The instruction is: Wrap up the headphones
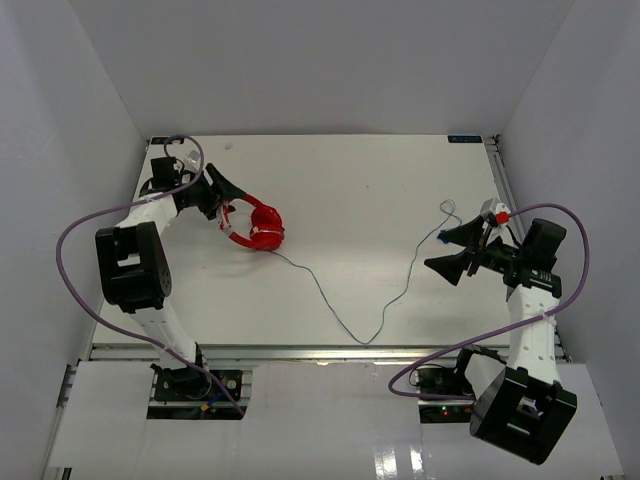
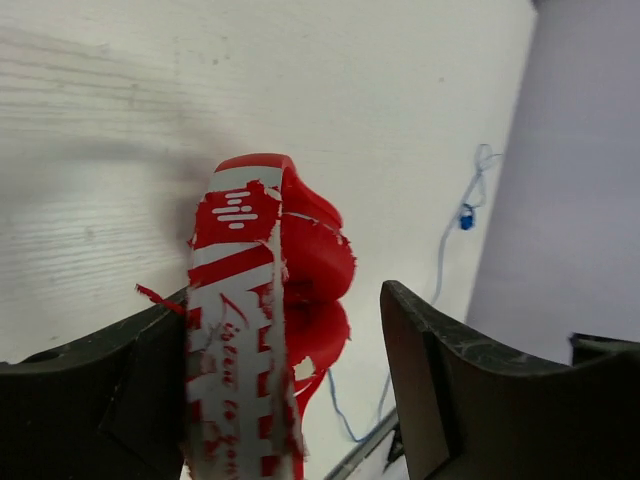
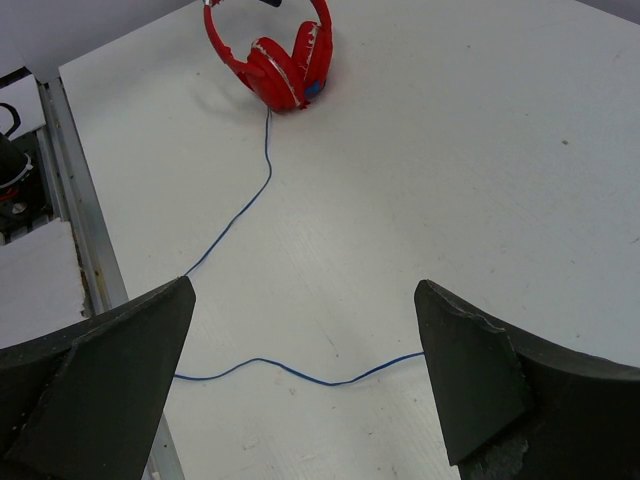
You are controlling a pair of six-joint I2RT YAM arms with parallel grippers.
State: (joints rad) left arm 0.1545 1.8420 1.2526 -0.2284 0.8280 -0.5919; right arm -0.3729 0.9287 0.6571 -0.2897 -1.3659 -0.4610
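The red headphones (image 1: 262, 228) lie at the table's left, ear cups together, red-and-white headband (image 2: 235, 300) towards my left gripper (image 1: 232, 205). That gripper (image 2: 285, 300) is open; the headband stands between its jaws, against the left finger (image 2: 110, 400), with a wide gap to the right finger. The thin grey-blue cable (image 1: 330, 305) runs from the headphones towards the front edge, then up to the blue plug (image 2: 466, 217) at the right. My right gripper (image 1: 434, 250) is open and empty above the cable (image 3: 300, 372). The headphones show far off in the right wrist view (image 3: 275, 55).
The white table (image 1: 350, 190) sits inside white walls. A metal rail (image 1: 320, 352) runs along its front edge, also in the right wrist view (image 3: 85, 250). Thick purple robot cables (image 1: 75, 230) loop beside both arms. A small red-and-white part (image 1: 497, 213) sits on the right wrist.
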